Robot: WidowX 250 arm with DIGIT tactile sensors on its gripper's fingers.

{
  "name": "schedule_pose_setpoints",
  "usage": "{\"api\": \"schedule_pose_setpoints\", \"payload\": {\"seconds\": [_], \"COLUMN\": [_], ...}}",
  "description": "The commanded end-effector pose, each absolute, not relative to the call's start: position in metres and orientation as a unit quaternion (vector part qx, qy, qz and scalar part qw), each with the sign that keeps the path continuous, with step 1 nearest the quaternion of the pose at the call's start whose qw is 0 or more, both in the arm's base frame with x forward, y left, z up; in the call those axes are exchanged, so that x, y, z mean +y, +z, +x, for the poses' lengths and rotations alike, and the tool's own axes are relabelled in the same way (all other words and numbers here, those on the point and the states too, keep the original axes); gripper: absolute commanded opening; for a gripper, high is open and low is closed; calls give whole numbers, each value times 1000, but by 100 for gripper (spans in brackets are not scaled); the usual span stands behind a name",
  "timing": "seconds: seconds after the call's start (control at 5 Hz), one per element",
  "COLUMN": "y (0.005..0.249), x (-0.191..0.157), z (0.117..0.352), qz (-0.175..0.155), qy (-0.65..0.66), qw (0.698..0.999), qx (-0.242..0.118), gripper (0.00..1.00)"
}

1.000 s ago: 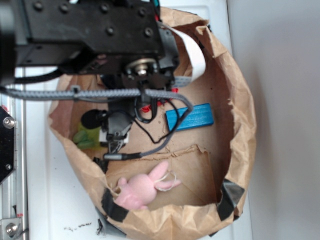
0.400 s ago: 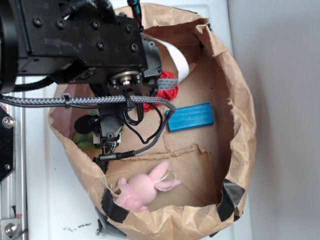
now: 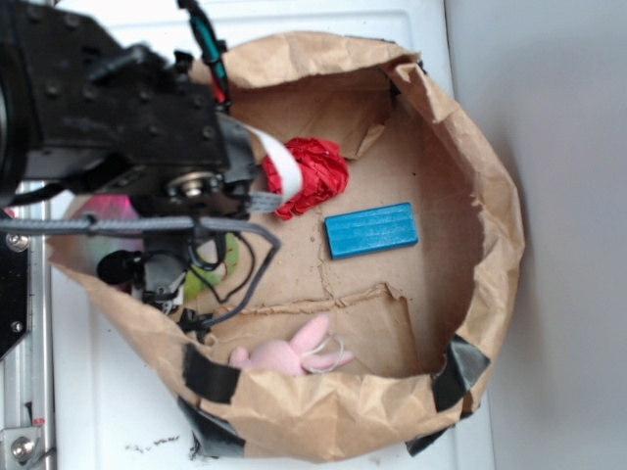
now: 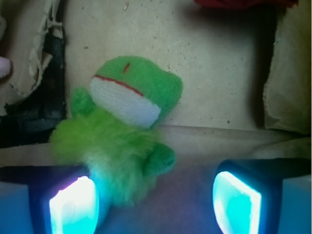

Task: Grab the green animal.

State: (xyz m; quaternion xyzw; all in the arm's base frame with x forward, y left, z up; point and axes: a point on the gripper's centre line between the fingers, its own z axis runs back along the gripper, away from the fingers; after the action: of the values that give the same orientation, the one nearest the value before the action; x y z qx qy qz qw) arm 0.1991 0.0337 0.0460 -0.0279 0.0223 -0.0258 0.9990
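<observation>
Fingers (image 4: 73,207) wide apart beside green animal (image 4: 124,129), no legible writing.

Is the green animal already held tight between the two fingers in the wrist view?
No. The green animal lies on the brown paper, and the fingers stand wide apart, the right one well clear of it.
</observation>
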Motion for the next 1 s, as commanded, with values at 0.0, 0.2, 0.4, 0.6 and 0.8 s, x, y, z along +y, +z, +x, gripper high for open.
{"api": "schedule_pose_setpoints", "payload": {"seconds": [0.0, 0.2, 0.4, 0.6, 0.8], "y": [62, 78, 93, 101, 95], "x": [11, 11, 9, 24, 25], "z": [189, 188, 186, 235, 272], "qz": [-47, -69, -92, -101, -103], "qy": [1, 8, 9, 12, 19], "qw": [998, 997, 995, 995, 994], "qx": [51, 45, 30, 21, 16], "gripper": [100, 100, 100, 100, 100]}}
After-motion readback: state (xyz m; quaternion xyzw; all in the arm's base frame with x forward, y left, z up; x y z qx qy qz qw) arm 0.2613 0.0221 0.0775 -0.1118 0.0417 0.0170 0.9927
